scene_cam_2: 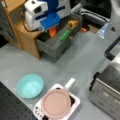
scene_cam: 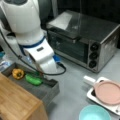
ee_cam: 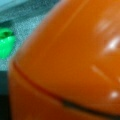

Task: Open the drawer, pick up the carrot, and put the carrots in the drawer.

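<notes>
Carrot (ee_cam: 72,60) fills the wrist view, right against the camera; in a front view the carrot (scene_cam_2: 52,31) hangs orange under the blue gripper (scene_cam_2: 51,26), above the open drawer (scene_cam_2: 58,46). Judged: held there for release into the drawer. Jaws still clamp the carrot.

Drawer already pulled out of the wooden cabinet (scene_cam: 17,100). Yellow vegetable (scene_cam: 18,73) and green vegetable (scene_cam: 33,80) lie farther along the drawer from the carrot; bare grey floor between. Drawer rim sits below the gripper.
</notes>
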You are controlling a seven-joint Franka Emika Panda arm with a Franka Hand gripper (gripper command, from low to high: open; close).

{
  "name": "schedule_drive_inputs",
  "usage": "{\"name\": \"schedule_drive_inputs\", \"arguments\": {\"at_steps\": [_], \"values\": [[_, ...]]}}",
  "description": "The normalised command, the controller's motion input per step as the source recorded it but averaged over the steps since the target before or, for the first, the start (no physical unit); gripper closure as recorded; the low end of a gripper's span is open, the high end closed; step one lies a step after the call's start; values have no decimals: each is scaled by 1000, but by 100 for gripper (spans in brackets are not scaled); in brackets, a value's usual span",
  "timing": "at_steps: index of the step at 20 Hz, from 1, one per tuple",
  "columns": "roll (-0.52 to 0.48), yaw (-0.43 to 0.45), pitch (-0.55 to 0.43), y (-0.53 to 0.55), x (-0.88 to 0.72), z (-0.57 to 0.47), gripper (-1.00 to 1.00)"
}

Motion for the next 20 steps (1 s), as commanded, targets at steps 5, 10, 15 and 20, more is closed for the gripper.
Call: {"name": "schedule_drive_inputs", "arguments": {"at_steps": [5,10,15,20], "values": [[29,179,-78,-181,-83,-238,100],[30,134,-101,-142,-77,-166,100],[32,94,-130,-67,-88,-158,100],[35,91,-164,-8,-15,-198,100]]}}
